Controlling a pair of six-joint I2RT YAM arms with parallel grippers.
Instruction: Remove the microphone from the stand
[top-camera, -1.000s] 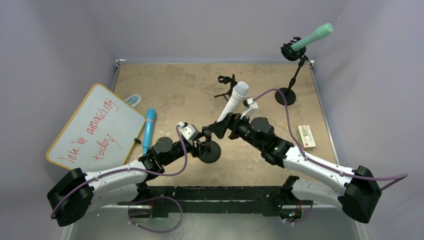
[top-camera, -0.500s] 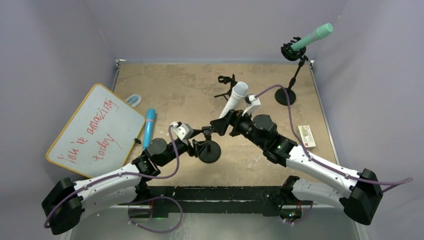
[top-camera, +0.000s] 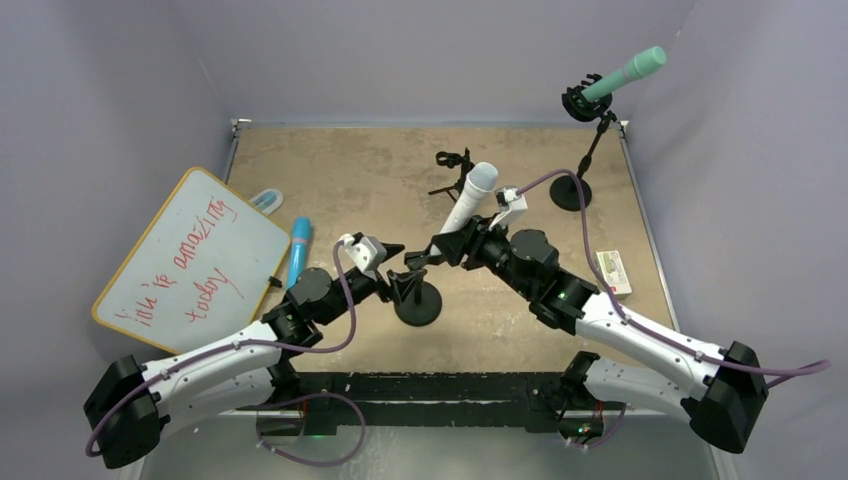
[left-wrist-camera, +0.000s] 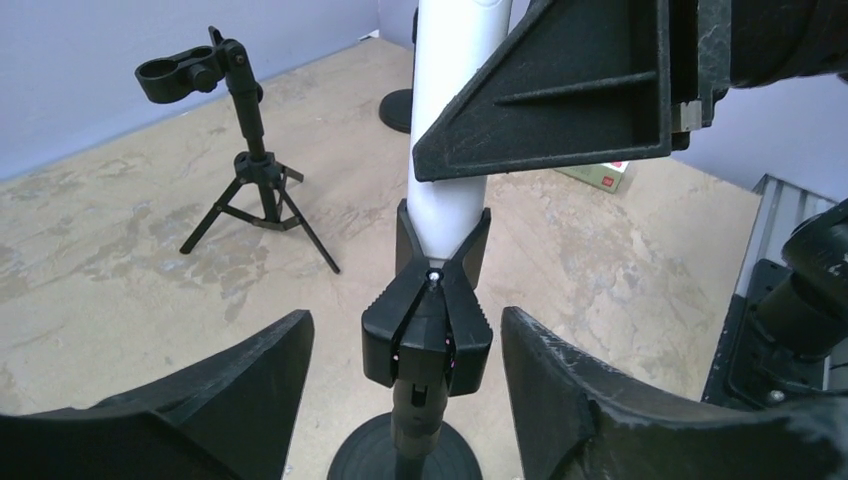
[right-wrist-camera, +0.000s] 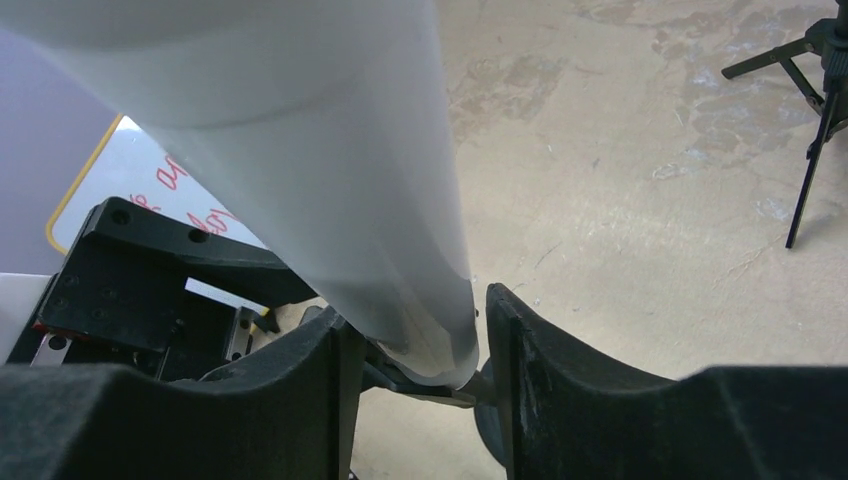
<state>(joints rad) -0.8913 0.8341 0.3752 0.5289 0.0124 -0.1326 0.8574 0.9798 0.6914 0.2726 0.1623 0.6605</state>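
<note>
A white microphone (top-camera: 470, 195) leans up and back from the black clip (left-wrist-camera: 428, 320) of a short stand with a round base (top-camera: 418, 305). My right gripper (top-camera: 447, 245) has closed round the microphone's lower body (right-wrist-camera: 330, 150), just above the clip, with its fingers (right-wrist-camera: 520, 360) on either side. My left gripper (top-camera: 388, 262) is open on the stand's left. In the left wrist view its fingers (left-wrist-camera: 590, 390) flank the clip without touching it.
A green microphone (top-camera: 625, 72) sits on a tall stand (top-camera: 570, 192) at the back right. An empty small tripod stand (top-camera: 452, 165) is behind the white microphone. A blue microphone (top-camera: 297, 258) and a whiteboard (top-camera: 190, 260) lie left; a small box (top-camera: 612, 272) lies right.
My right gripper's jaws have closed in onto the white microphone. My left gripper has opened wider and pulled slightly back to the left of the stand.
</note>
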